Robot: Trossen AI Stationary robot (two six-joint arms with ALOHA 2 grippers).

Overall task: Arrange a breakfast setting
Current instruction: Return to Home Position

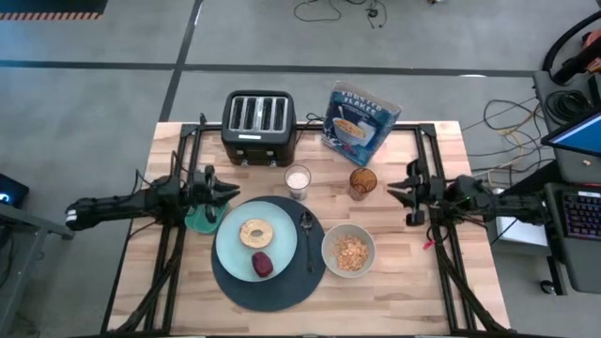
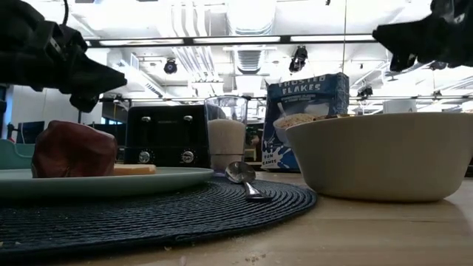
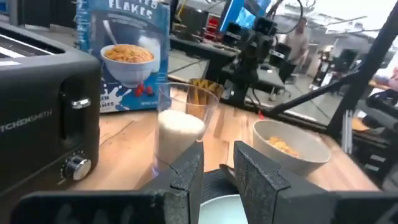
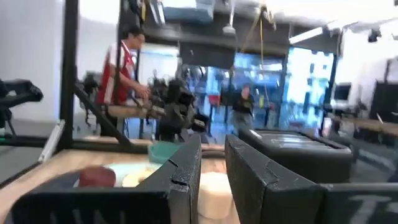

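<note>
The mat (image 1: 282, 296) lay near-centre on the bench (image 1: 423, 282), the box (image 1: 362, 115) far behind. On the mat sat the plate (image 1: 233, 253). The bowl (image 1: 326, 246) stood just right of the mat, the glass (image 1: 362, 181) beyond it. The bagel (image 1: 246, 233) and fruit (image 1: 263, 265) lay on the plate, with the spoon (image 1: 309, 239) on its right. The left gripper (image 1: 231, 192) and right gripper (image 1: 392, 192) hung narrowly parted and empty.

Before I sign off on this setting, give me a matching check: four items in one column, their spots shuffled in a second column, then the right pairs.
Items
1. bagel
2. dark spoon
3. cream bowl
4. amber glass

Spots
A. on the table, just in front of the blue cereal box
B. on the pale blue plate, beside the dark red fruit
C. at the edge of the dark blue mat, holding cereal
D. on the mat, between plate and bowl

Pairs: 1-B, 2-D, 3-C, 4-A
</note>
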